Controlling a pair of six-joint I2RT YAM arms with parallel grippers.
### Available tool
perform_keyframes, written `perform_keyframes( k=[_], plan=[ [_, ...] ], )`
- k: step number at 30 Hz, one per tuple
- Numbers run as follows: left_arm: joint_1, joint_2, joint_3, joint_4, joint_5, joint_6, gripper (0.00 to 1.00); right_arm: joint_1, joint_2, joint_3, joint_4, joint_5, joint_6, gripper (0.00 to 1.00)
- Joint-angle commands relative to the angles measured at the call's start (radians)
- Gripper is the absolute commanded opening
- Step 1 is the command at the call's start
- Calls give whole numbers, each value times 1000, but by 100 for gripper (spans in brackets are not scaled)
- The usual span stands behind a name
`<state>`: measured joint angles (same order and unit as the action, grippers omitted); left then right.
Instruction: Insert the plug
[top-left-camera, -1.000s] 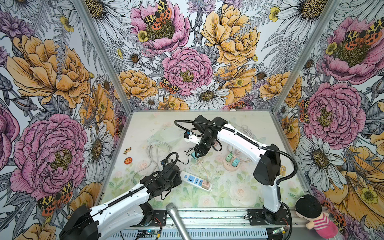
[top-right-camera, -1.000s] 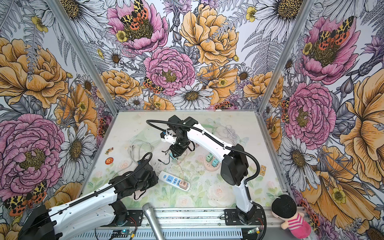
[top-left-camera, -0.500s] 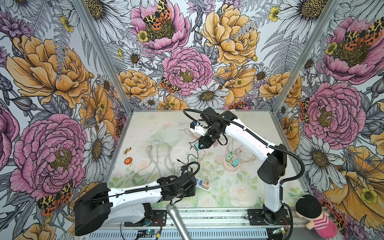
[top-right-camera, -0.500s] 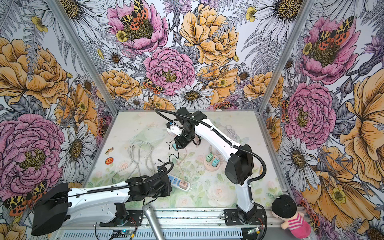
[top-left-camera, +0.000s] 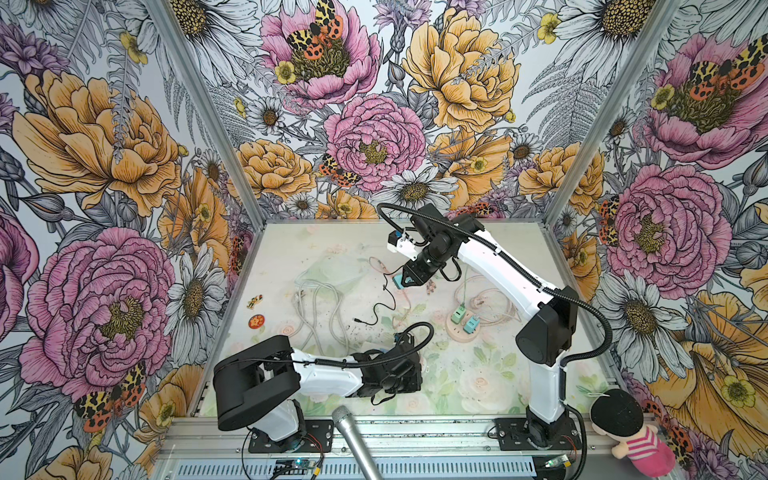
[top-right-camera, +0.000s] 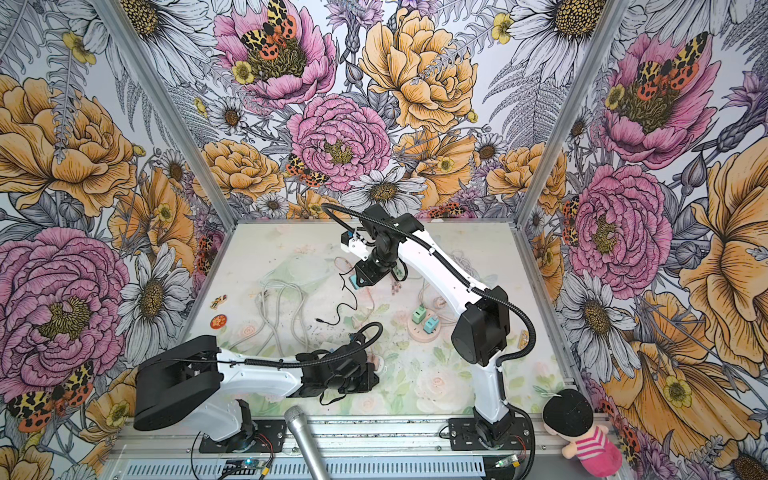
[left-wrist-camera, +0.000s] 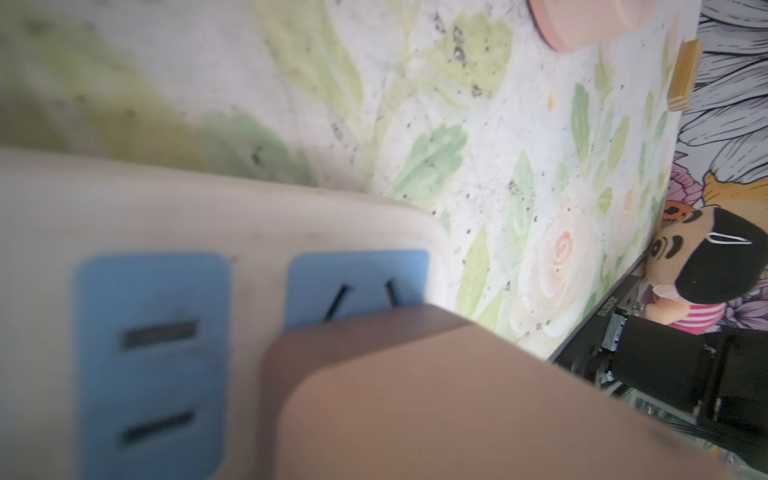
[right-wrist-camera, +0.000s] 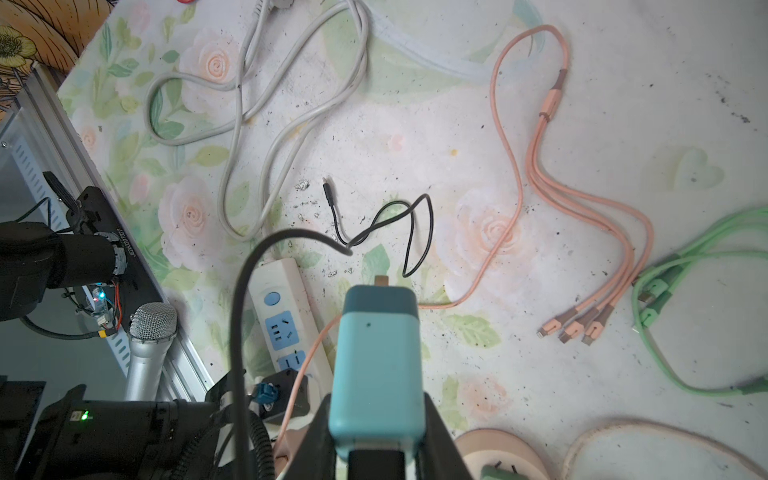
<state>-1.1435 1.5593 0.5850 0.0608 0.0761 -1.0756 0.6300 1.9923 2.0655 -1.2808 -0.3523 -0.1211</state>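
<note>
On the left, a grey cable (top-left-camera: 320, 307) is lying in loops on the table (top-left-camera: 478, 249). Just in front of it the left gripper (top-left-camera: 409, 372) is hanging low over the power strip (right-wrist-camera: 282, 299). Its jaws are closed together and nothing is showing between them. In the left wrist view a brown plug (left-wrist-camera: 415, 395) is covering part of the strip's end socket (left-wrist-camera: 357, 282).

Further right and toward the back, the right gripper (top-left-camera: 411, 277) is clamping the teal plug (right-wrist-camera: 376, 357) by its sides, jaws partly apart around it. The plug is hanging in the air above the table, well apart from the power strip, and a thin black cable (right-wrist-camera: 431, 226) is trailing onto the table below it.

Right of that, a round pink base (top-left-camera: 457, 336) is carrying two green plugs (top-left-camera: 464, 322). A doll (top-left-camera: 627, 432) is sitting at the far right, off the table.
</note>
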Motion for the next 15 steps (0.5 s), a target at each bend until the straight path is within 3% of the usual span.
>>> perform_keyframes(
  k=[1, 5, 11, 13, 15],
  plan=[
    [64, 24, 18, 62, -4, 1, 5, -11, 0, 6, 17, -8, 2, 0],
    [147, -1, 35, 64, -13, 34, 6, -22, -5, 6, 17, 2, 0, 0],
    [192, -18, 119, 0, 129, 133, 13, -18, -12, 20, 15, -24, -38, 0],
    [173, -114, 146, -168, 97, 174, 15, -11, -19, 19, 10, -18, -51, 0],
    [162, -227, 166, -391, -11, 194, 16, -5, -20, 23, -2, -13, -60, 0]
  ],
)
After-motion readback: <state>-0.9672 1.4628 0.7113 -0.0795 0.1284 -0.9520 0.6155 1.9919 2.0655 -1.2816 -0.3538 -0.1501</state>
